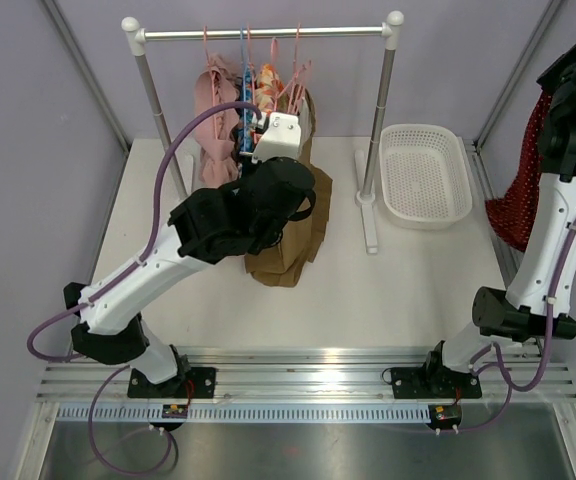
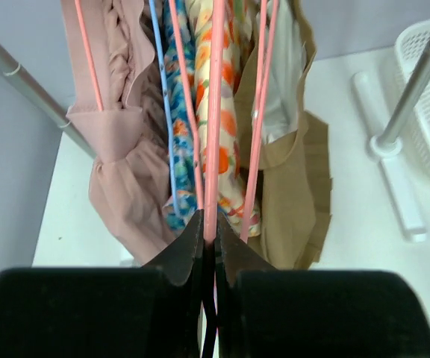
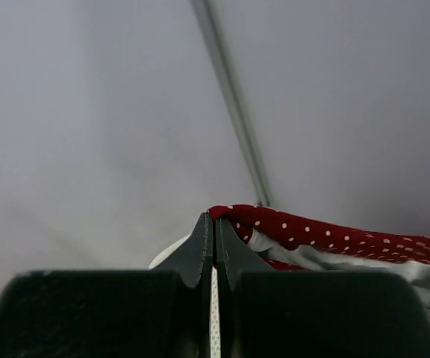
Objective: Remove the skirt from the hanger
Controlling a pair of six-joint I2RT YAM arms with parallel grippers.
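A red skirt with white dots (image 1: 518, 195) hangs in the air at the far right, held up by my right gripper (image 3: 214, 221). In the right wrist view the jaws are shut with the skirt's edge (image 3: 327, 230) pinched at their tips. My left gripper (image 2: 209, 225) is at the clothes rack and is shut on a pink hanger (image 2: 216, 112) among the hanging garments. In the top view the left gripper (image 1: 258, 125) reaches into the rack from the front. The right gripper's fingers are hidden in the top view.
The rack's rail (image 1: 268, 33) carries a pink garment (image 1: 213, 105), a floral garment (image 2: 219, 149) and a brown pleated skirt (image 1: 293, 235) on several hangers. A white basket (image 1: 425, 175) sits right of the rack's right post (image 1: 378, 110).
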